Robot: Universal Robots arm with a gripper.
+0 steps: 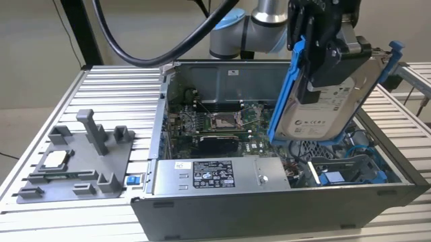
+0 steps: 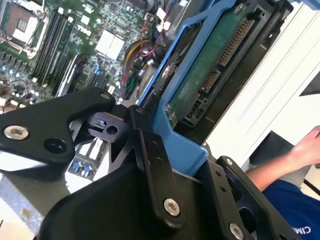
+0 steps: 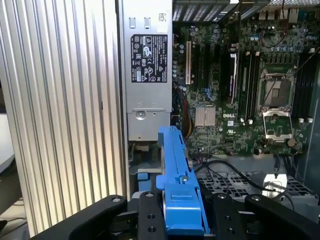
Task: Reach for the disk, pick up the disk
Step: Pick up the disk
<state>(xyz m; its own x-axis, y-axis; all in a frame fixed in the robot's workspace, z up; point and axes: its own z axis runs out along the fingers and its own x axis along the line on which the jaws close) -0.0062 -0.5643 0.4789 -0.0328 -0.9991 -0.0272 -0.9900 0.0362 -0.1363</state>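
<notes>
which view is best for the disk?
Exterior view: the disk, held by the tool above the open case, shows its labelled face and blue rails. Second wrist view shows its connector end; first wrist view just a blue rail edge.

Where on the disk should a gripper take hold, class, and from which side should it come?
Judging by the hold shown, grip across the two flat faces near one short end, coming from above. The disk hangs upright over the open case, with the gripper clamped on its upper end. The flat metal faces suit the pads; the blue rails along the long edges stay free.
</notes>
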